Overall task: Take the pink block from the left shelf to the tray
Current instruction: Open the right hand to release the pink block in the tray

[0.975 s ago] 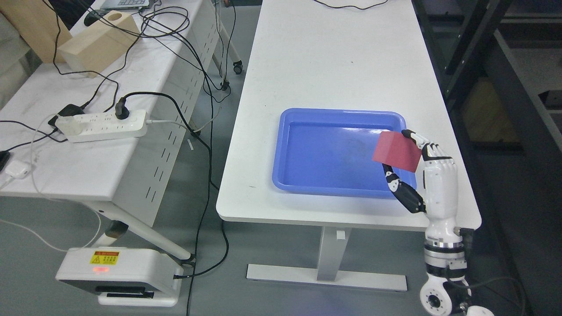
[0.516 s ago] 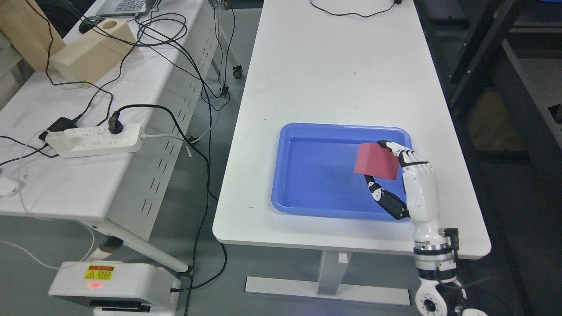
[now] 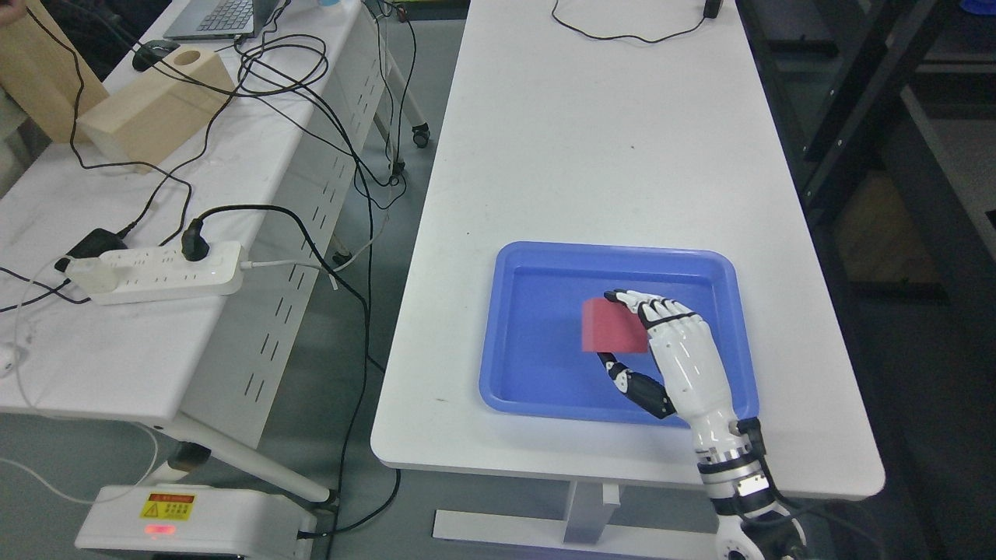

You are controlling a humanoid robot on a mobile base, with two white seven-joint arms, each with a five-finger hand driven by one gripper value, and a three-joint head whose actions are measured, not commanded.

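Note:
The pink block (image 3: 612, 327) is a reddish-pink cube held over the middle of the blue tray (image 3: 513, 264). My right hand (image 3: 622, 330), white with black joints, comes in from the lower right and is shut on the block, fingers on its top edge and thumb under it. Whether the block touches the tray floor cannot be told. The tray lies near the front of the white table (image 3: 607, 140). My left arm does not show.
A second white table (image 3: 156, 233) at the left carries a power strip (image 3: 152, 272), tangled black cables (image 3: 296, 70), wooden blocks (image 3: 152, 105) and a laptop (image 3: 218, 17). A black frame (image 3: 840, 117) stands along the right. A white device (image 3: 194, 521) sits on the floor.
My right hand has carried the pink block leftward from the tray's right rim to over its middle, and lower. The camera has also tilted, shifting the whole picture downward.

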